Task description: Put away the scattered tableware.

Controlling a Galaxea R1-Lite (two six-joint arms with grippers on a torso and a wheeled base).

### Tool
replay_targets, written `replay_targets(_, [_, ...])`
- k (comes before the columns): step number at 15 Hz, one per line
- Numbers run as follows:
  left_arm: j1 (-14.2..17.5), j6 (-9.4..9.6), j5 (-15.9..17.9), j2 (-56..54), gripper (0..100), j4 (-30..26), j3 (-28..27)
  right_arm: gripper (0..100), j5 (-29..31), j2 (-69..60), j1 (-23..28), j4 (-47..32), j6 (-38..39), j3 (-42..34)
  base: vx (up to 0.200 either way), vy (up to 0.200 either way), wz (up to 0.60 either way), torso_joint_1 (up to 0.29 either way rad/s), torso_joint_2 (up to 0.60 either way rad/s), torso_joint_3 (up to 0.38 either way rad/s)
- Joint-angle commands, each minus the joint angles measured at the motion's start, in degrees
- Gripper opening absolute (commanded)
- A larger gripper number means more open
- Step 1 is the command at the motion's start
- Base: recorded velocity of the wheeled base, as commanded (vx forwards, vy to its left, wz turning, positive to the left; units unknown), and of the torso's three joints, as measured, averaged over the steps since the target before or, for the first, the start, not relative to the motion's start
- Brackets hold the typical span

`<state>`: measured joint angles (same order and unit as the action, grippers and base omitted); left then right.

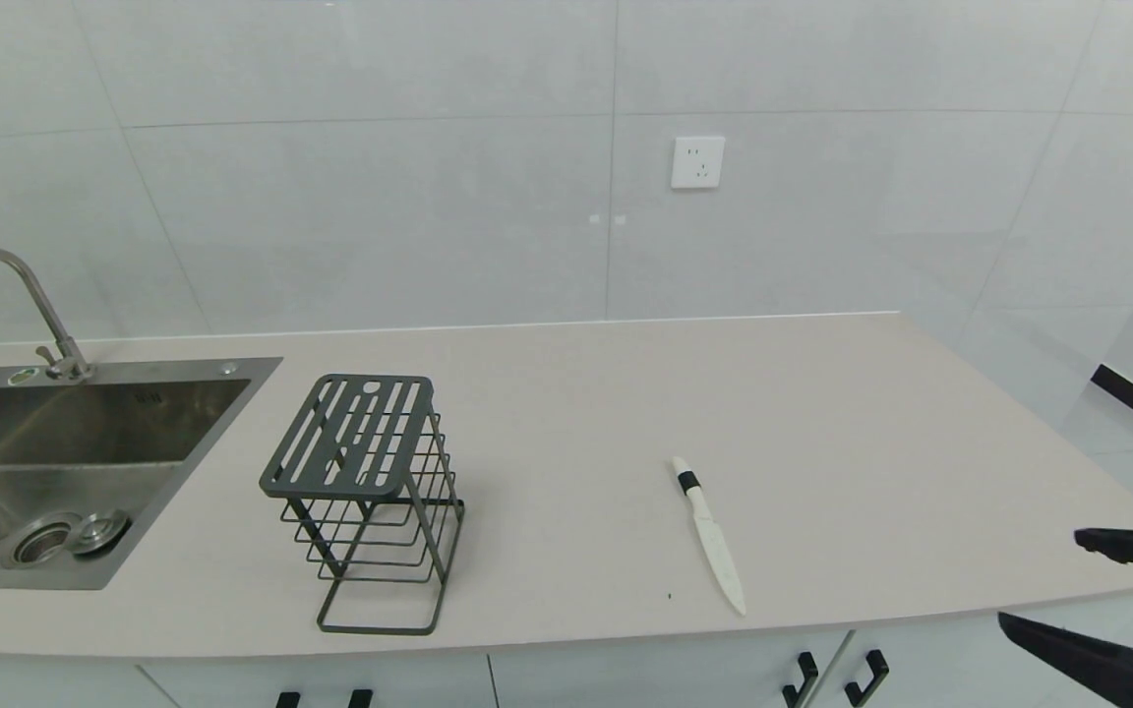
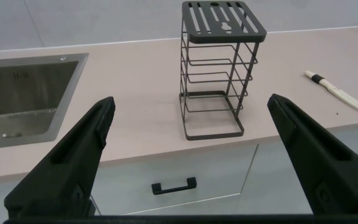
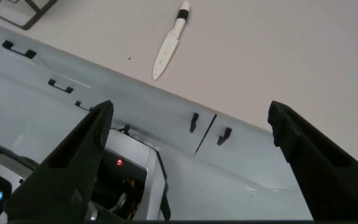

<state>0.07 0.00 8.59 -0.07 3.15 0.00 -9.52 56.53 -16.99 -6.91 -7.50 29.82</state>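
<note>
Knife (image 1: 709, 536) lies front-to-back on tabletop (image 1: 871, 413), blade toward front edge, left of the nearer right end effector (image 1: 1039, 580), spread wide, seemingly empty

Bright, even, diffuse light falls from overhead; the wire rack (image 1: 350, 438) casts only a faint, soft shadow on the pale countertop (image 1: 822, 413); the tiled wall (image 1: 380, 197) carries a dull sheen at far right; the steel sink (image 1: 85, 423) gives muted reflections.
</note>
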Motion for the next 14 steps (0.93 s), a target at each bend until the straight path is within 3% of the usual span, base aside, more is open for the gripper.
replay_targets(1, [0.0,0.00,0.0,0.1,100,0.0,0.0,100,1.1,10.3,-3.2,0.3,-0.4,4.1,0.000,0.000,0.00,0.000,0.00,0.000])
replay_targets(6, [0.0,0.00,0.0,0.1,100,0.0,0.0,100,1.0,25.5,-4.8,8.1,1.9,8.3,0.000,0.000,0.00,0.000,0.00,0.000])
replay_targets(9, [0.0,0.00,0.0,0.1,100,0.0,0.0,100,1.3,32.8,-9.2,14.5,8.0,9.3,0.000,0.000,0.00,0.000,0.00,0.000])
replay_targets(14, [0.0,0.00,0.0,0.1,100,0.0,0.0,100,1.4,42.6,-9.8,21.9,9.1,10.0,0.000,0.000,0.00,0.000,0.00,0.000])
